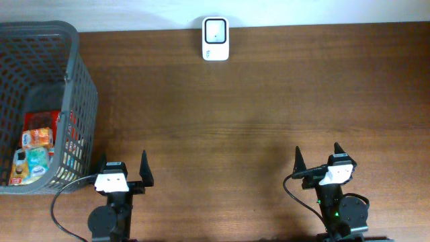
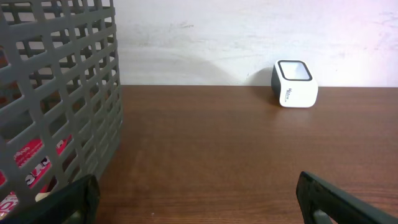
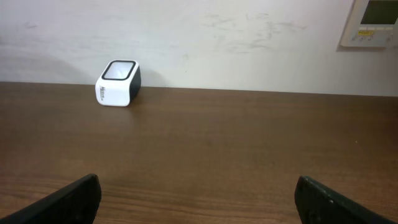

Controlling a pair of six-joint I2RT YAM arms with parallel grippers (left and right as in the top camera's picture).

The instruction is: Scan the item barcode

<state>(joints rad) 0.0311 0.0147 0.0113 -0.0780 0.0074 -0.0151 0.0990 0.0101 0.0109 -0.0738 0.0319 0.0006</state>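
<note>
Grippers both spread wide, nothing held: L gripper (image 1: 123, 165) near table (image 1: 235, 114) front edge, just beside gray mesh basket (image 1: 82, 81); R gripper (image 1: 318, 153) well apart, same edge. Colorful packaged items (image 1: 35, 151) seen inside basket. White barcode scanner (image 1: 216, 29) set at far edge, approx. centre.

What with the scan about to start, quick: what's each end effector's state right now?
Left end effector: open, holding nothing.
Right end effector: open, holding nothing.
</note>
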